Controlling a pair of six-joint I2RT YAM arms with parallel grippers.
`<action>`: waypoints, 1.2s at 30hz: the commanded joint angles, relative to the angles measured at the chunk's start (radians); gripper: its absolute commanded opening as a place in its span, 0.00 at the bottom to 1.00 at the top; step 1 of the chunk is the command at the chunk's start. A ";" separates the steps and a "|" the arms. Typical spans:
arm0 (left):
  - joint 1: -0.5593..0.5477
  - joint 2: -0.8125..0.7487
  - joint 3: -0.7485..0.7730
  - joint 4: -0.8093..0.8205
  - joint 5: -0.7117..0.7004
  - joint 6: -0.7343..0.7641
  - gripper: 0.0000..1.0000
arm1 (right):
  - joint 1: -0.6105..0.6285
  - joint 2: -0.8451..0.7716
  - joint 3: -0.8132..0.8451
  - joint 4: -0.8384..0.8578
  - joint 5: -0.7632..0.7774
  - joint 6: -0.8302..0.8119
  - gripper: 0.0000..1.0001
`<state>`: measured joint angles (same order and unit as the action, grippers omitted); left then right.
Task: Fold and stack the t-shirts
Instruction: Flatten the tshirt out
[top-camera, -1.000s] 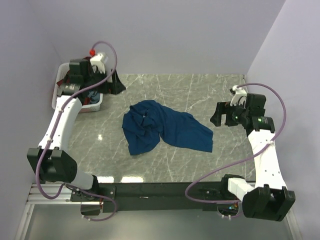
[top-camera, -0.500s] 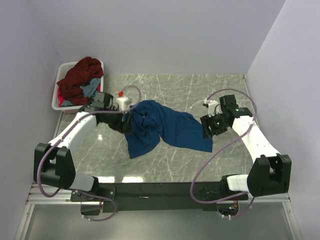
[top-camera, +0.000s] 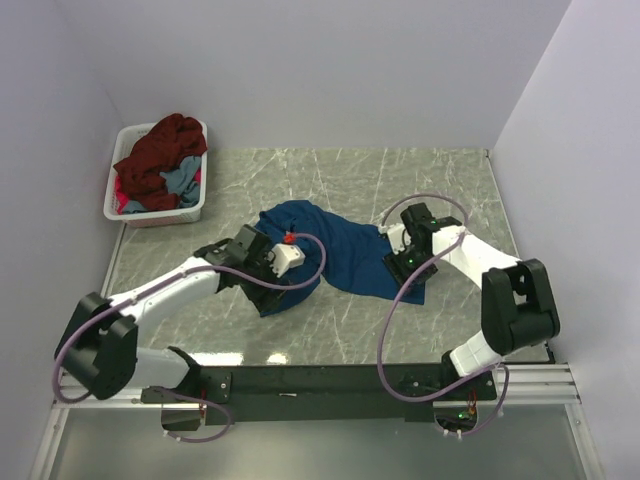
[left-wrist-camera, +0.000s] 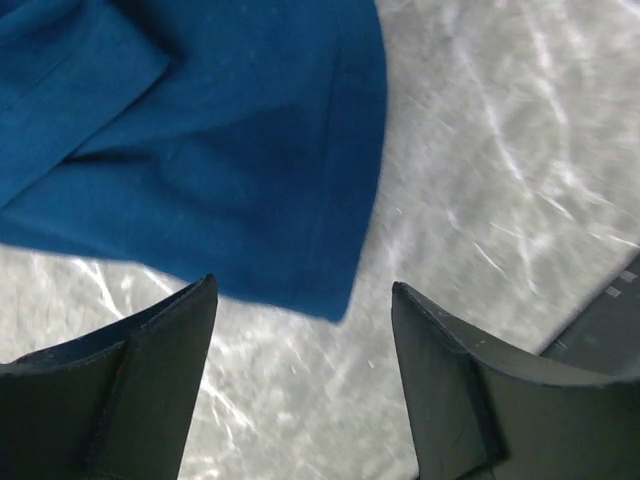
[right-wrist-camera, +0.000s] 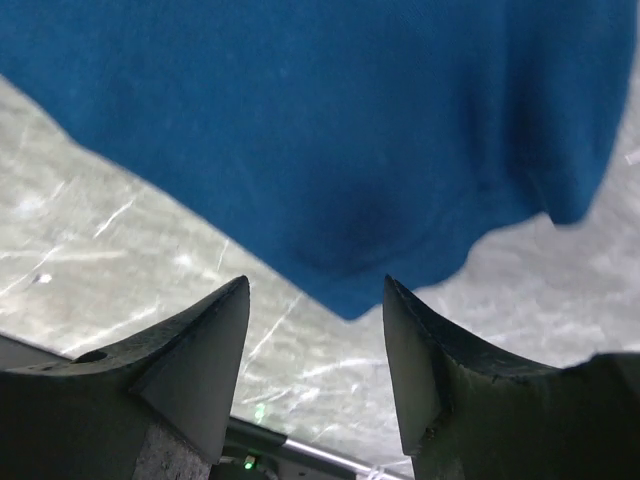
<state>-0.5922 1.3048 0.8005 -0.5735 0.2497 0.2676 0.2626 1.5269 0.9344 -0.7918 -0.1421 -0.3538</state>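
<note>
Table (top-camera: 420, 180): one blue t-shirt (top-camera: 350, 262); basket (top-camera: 155, 214): heaped t-shirts (top-camera: 158, 158).

A robotics lab test cell: plain lilac walls (top-camera: 300, 80) box in a marble-patterned table (top-camera: 400, 190), with cabled robot arms (top-camera: 165, 290) bolted to a black rail (top-camera: 320, 380)

The grey marbled bench (top-camera: 400, 180) carries 1 crumpled blue shirt (top-camera: 345, 255) at its middle and a white basket (top-camera: 155, 213) at far left.

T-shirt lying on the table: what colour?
The t-shirt is plain deep blue, clearest from the right wrist.
</note>
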 joint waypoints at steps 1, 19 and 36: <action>-0.037 0.050 -0.003 0.115 -0.121 0.012 0.75 | 0.035 0.038 -0.002 0.054 0.067 -0.005 0.63; 0.003 0.104 -0.052 0.089 -0.282 0.107 0.00 | 0.008 0.099 0.001 0.069 0.110 -0.053 0.00; 0.333 -0.004 0.134 -0.106 -0.233 0.416 0.00 | -0.465 -0.010 0.408 -0.161 -0.097 -0.152 0.00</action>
<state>-0.2665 1.3193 0.9516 -0.6289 0.0147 0.5915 -0.1894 1.5360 1.3491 -0.8963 -0.2268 -0.4713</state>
